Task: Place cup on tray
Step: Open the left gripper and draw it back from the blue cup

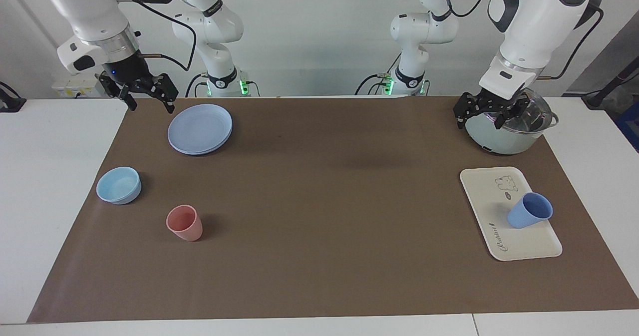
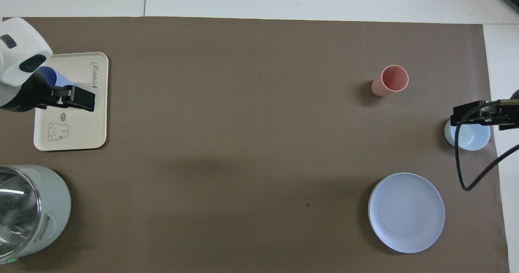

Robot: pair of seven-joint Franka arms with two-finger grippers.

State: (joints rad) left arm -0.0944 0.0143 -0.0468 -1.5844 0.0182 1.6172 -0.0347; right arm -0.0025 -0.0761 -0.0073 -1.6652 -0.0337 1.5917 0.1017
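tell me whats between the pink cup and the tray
Nothing: in both views only bare brown mat runs from the pink cup to the tray. The blue cup already stands on the tray, toward the left arm's end.
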